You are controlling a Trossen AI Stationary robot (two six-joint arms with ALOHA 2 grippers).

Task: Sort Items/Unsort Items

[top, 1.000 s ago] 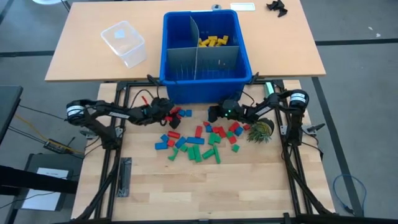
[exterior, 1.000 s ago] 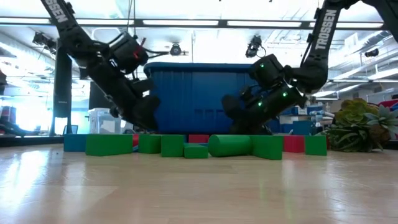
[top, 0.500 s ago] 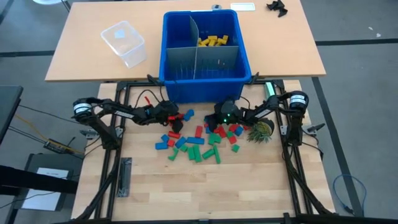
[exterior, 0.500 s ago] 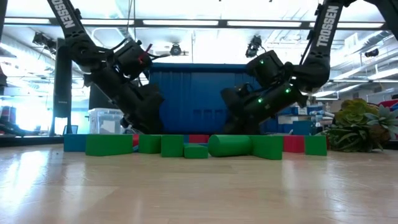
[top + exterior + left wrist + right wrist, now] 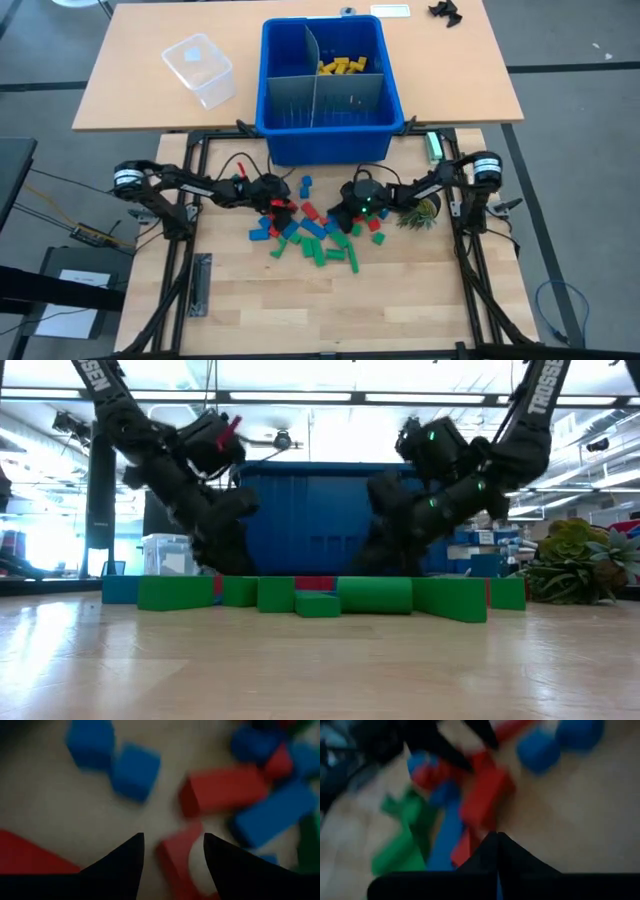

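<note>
High view: items (image 5: 318,232) strewn mid-frame on bench (image 5: 400,300), long axes every way; left end effector (image 5: 281,203) and right end effector (image 5: 338,218) low at pile's flanks. Low view: green ones in level row. Left wrist: fingers (image 5: 122,865) parted, straddling red block (image 5: 175,857). Right wrist: tips pressed together, empty.

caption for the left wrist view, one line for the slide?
Left pincer open over a red block, with blue blocks and red ones scattered on the wooden table.
</note>
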